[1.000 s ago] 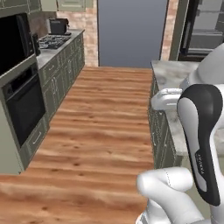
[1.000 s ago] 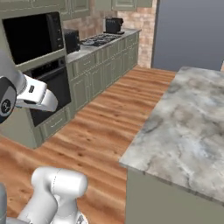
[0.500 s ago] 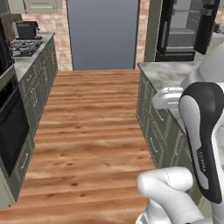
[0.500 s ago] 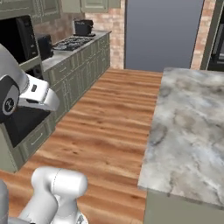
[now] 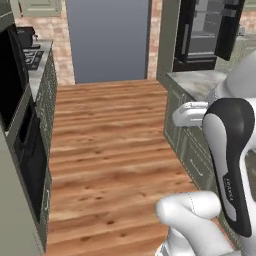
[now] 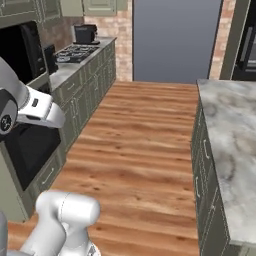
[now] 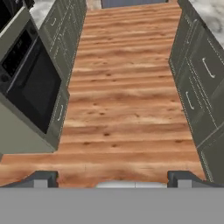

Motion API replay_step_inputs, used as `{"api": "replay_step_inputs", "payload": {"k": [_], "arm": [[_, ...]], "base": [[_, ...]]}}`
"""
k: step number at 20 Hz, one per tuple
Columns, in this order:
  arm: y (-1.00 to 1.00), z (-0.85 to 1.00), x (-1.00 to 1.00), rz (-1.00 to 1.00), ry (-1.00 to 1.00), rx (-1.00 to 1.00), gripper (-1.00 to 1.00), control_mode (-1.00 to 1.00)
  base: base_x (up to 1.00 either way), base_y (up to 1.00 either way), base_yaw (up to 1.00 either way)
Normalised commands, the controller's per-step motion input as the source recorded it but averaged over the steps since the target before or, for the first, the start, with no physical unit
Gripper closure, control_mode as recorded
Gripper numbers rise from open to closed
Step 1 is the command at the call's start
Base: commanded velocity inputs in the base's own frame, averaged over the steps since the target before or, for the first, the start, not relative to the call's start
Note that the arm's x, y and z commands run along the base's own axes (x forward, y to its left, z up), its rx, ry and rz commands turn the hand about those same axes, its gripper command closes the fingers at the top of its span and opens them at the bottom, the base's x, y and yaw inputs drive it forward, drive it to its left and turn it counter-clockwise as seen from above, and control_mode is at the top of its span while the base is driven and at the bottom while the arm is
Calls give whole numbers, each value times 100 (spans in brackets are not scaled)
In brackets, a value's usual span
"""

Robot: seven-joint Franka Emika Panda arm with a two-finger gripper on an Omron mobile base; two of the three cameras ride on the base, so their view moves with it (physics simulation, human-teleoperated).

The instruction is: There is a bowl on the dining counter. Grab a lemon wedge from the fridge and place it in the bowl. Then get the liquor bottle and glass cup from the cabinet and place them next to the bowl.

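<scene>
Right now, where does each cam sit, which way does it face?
Left base view: behind the arm's left, facing down the aisle to the fridge; arm lower right.
Right base view: behind its right, facing the stove and dining counter; arm left.
Hand view: looks at the wood floor; open gripper at bottom.
All share the floor.

Warm plank floor (image 5: 110, 145), brick back wall (image 6: 120, 30), sage base cabinets (image 6: 85, 95), black wall oven (image 7: 33, 83), gas hob (image 6: 75, 52)
</scene>
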Motion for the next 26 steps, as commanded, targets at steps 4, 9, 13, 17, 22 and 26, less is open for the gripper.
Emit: {"api": "replay_step_inputs", "payload": {"k": [4,9,13,17,22,26], "arm": [[0,0,0,0,0,0,-100,100],[0,0,0,0,0,0,-100,100],[0,0,0,0,0,0,-100,100],[0,0,0,0,0,0,-100,100],[0,0,0,0,0,0,-100,100],[0,0,0,0,0,0,-100,100]], "base": [[100,57,-23],[100,37,-21],[100,35,-21],[100,21,-17],[100,4,-14],[100,3,-14]]}}
